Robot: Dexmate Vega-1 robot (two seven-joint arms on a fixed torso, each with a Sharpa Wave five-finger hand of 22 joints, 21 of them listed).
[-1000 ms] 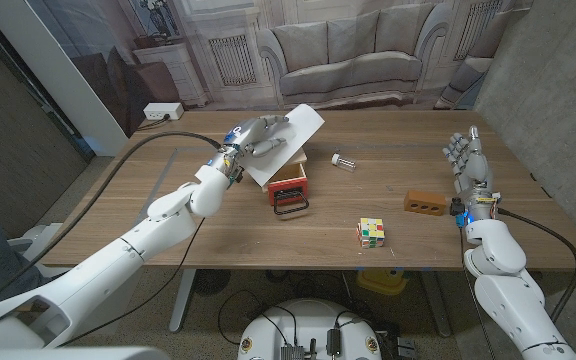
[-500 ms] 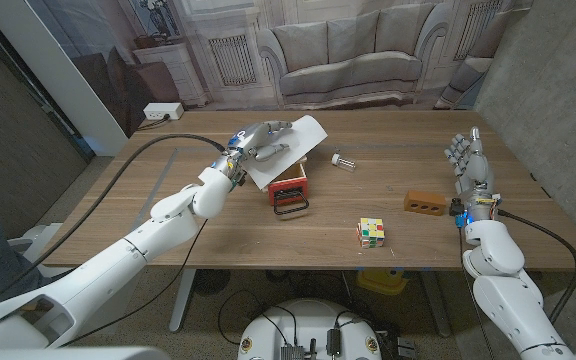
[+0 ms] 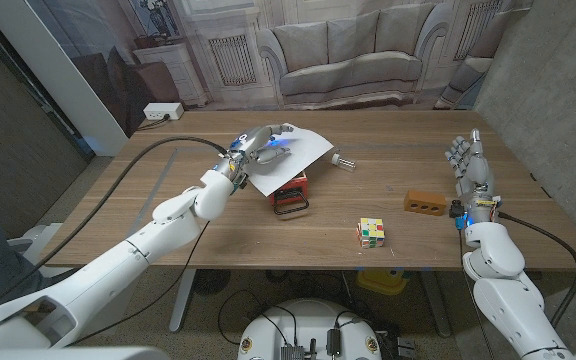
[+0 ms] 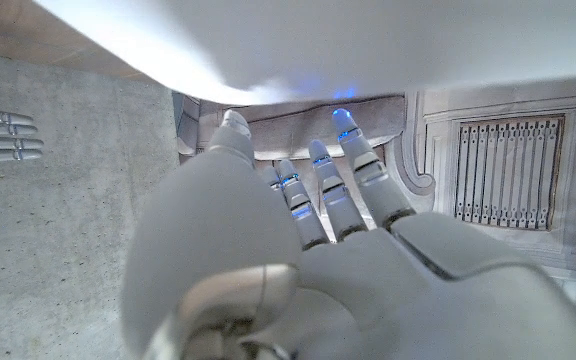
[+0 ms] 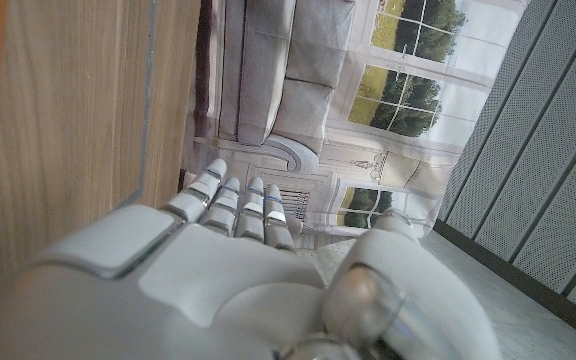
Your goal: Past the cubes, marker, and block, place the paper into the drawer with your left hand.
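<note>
Left hand (image 3: pixel 256 143) open above the paper (image 3: pixel 290 159), which is tilted just over the red drawer (image 3: pixel 289 190), probably to slide the sheet in. Right hand (image 3: pixel 471 165) empty, fingers upright, parked well right of the drawer, beyond cube (image 3: pixel 371 232) and block (image 3: pixel 423 203).

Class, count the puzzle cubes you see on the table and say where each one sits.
1. The cube sits near the table's front edge, left of the brick-coloured block. Others may be hidden under the paper.
</note>
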